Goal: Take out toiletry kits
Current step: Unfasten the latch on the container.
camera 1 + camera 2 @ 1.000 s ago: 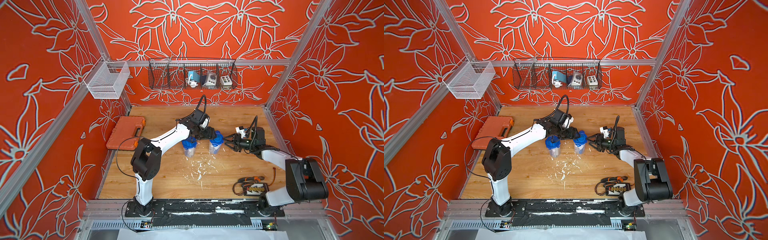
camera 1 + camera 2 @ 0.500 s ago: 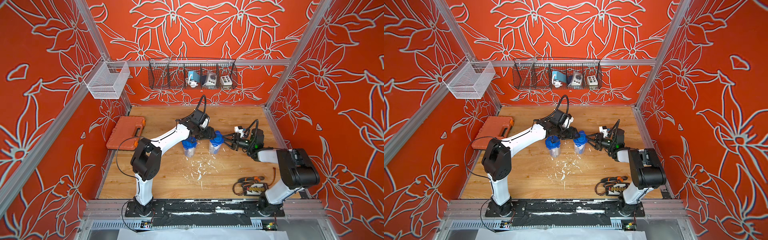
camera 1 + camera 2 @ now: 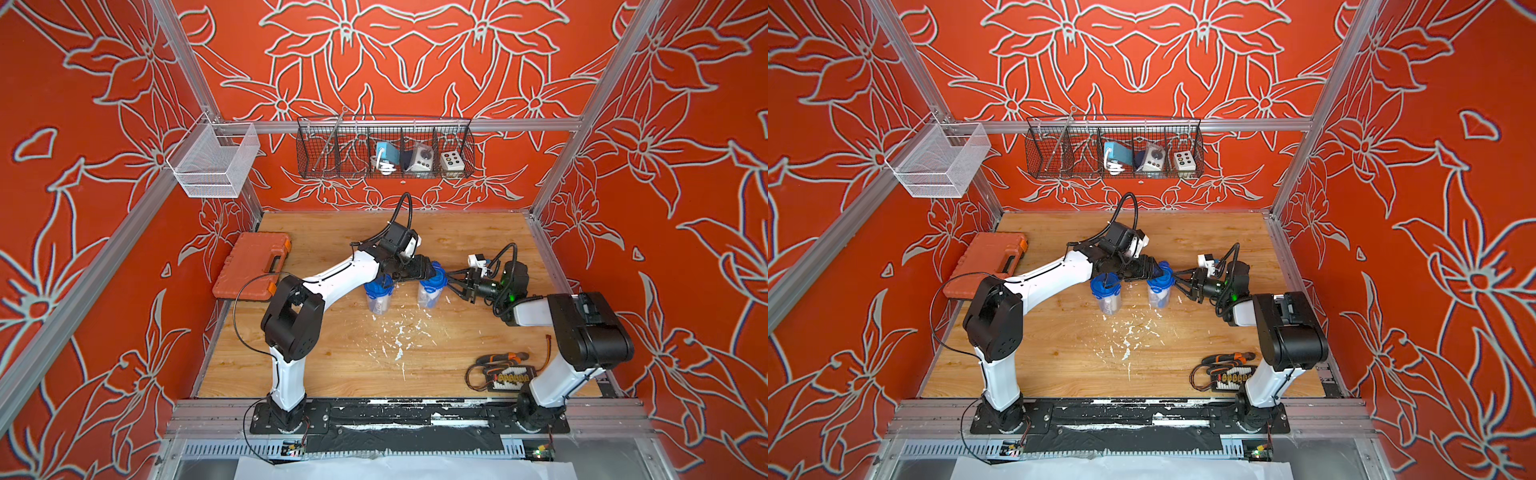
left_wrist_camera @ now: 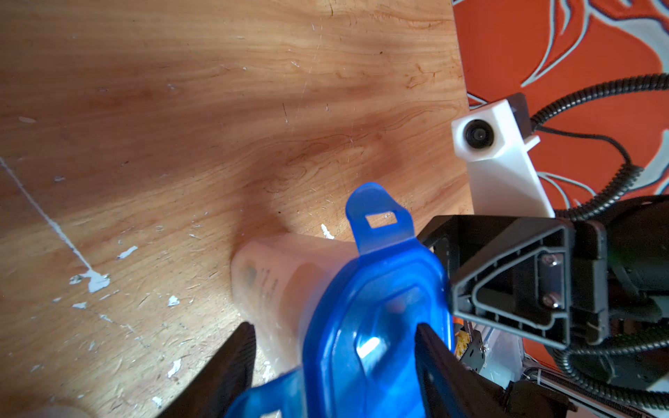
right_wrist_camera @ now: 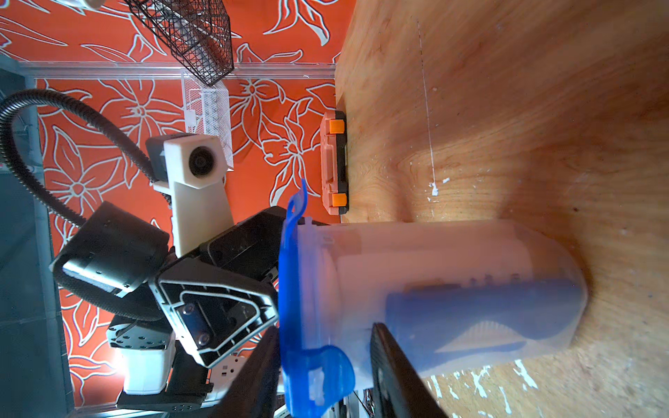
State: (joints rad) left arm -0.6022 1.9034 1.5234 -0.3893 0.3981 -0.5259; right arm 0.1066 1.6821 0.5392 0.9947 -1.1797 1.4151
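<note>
As both top views are scanned, two clear tubs (image 3: 379, 297) are seen upright on the worktop (image 3: 332, 365), left end effector (image 3: 432, 272) and right end effector (image 3: 452, 283) met at one. Left wrist: its blue lid (image 4: 380, 325) is straddled, pinch untellable. Right wrist: a lid tab (image 5: 318, 369) is bracketed, grip unclear; a toiletry kit (image 5: 470, 315) is seen inside.

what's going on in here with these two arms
Both arms are working on one clear tub standing on the table. The left gripper straddles its blue lid; the right gripper has its jaws either side of a lid tab. Whether either is squeezing is unclear. The lid is on, toiletries inside. A second lidded tub stands beside it, untouched.
</note>
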